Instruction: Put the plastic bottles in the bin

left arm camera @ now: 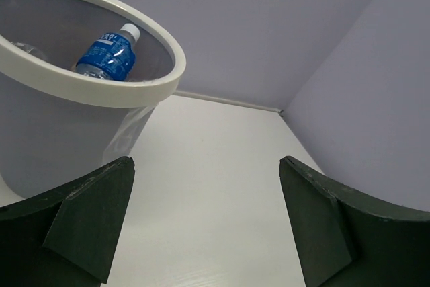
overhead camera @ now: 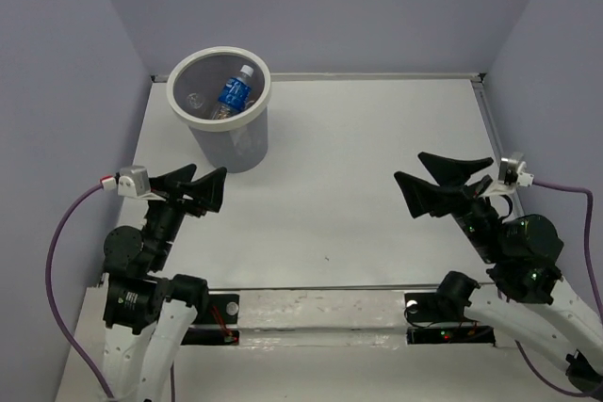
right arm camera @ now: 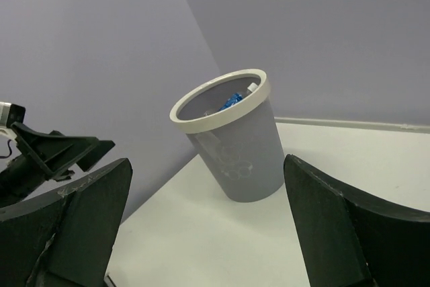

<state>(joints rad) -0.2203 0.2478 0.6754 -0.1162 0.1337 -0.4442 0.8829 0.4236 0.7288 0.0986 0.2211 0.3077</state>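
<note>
The grey plastic bin (overhead camera: 229,138) with a thick white rim stands at the far left of the white table. A blue-labelled bottle (overhead camera: 235,90) lies on top inside it, with a clear bottle (overhead camera: 195,101) beside it; the other bottles are hidden. The bin also shows in the left wrist view (left arm camera: 80,85) with the blue-labelled bottle (left arm camera: 107,55), and in the right wrist view (right arm camera: 245,142). My left gripper (overhead camera: 205,179) is open and empty, near and just in front of the bin. My right gripper (overhead camera: 441,176) is open and empty at the right of the table.
The white table (overhead camera: 330,204) has lilac walls on three sides and a metal strip along its right edge (overhead camera: 492,129). The left arm (right arm camera: 47,152) shows in the right wrist view.
</note>
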